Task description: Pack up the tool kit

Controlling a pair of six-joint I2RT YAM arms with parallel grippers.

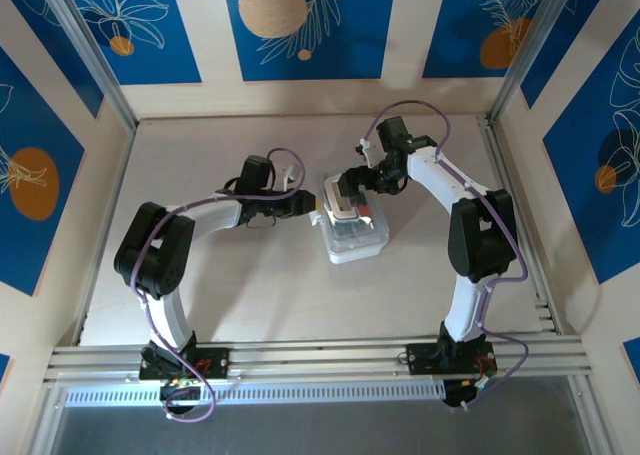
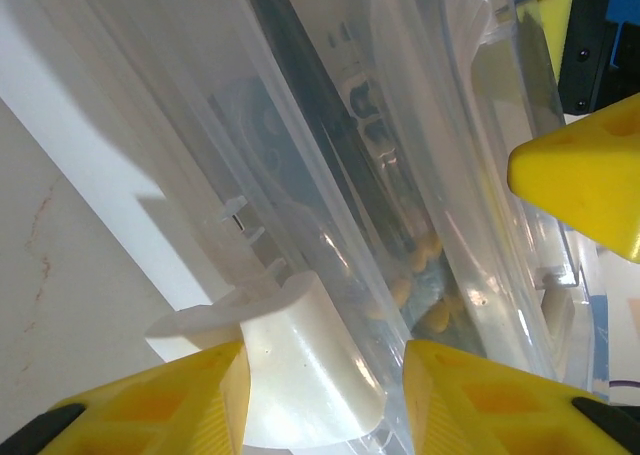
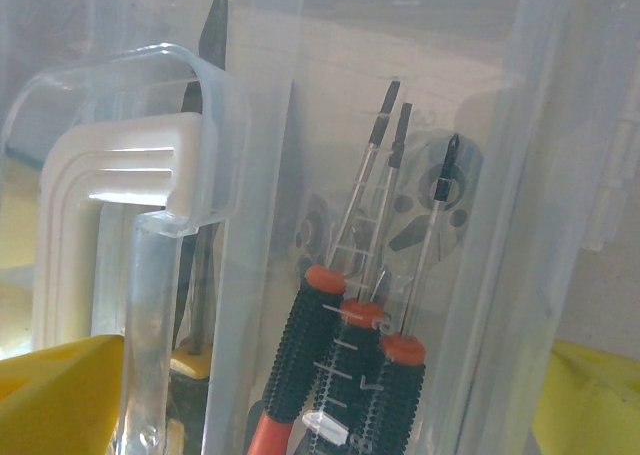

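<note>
The tool kit's translucent case (image 1: 352,237) lies at the table's centre. My left gripper (image 1: 312,207) is at its left edge. In the left wrist view this gripper (image 2: 325,395) stands partly open around a white latch (image 2: 300,365); the left finger touches the latch. My right gripper (image 1: 350,193) is over the case's far end. In the right wrist view it (image 3: 325,405) is wide open astride the case. Through the wall I see three screwdrivers (image 3: 345,365) with black ribbed handles and orange collars. A white moulded handle (image 3: 110,175) is beside them.
The pale table (image 1: 220,285) is walled by aluminium rails (image 1: 300,360) at the front and posts at the sides. One yellow fingertip (image 2: 590,175) of the right gripper shows in the left wrist view, close to the case's clear wall.
</note>
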